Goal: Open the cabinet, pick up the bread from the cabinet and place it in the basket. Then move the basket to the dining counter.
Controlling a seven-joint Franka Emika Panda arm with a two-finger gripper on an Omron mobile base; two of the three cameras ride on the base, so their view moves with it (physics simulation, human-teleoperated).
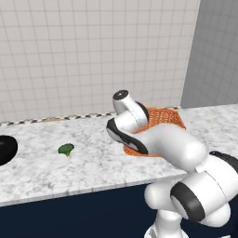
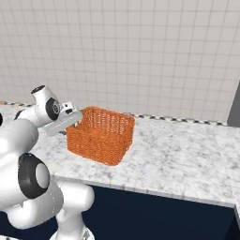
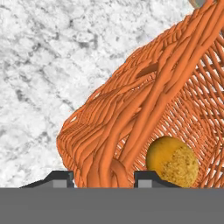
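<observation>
We are at the last part of the job. The basket (image 2: 101, 135) sits on the dining counter (image 2: 187, 159), and the bread (image 3: 171, 162) is inside it, so we think the carrying is almost done.

In the hand view, our gripper (image 3: 103, 177) has one finger on each side of the basket wall. One tip is outside the weave and the other is inside, next to the bread. The wicker fills the gap between them, so we judge the gripper is pinching the wall, with the fingers wide apart.

The basket rises up and away from the fingers. The bread is just past the inside finger, low in the basket. It looks round, so we cannot tell which way it points.

In the right base view the basket stands flat with its open side up. Its long side runs away from the gripper, mostly along the counter. The gripper is at one short end.

Next, we think the fingers should open and the hand should lift straight up, so the basket does not tip or get dragged.
</observation>
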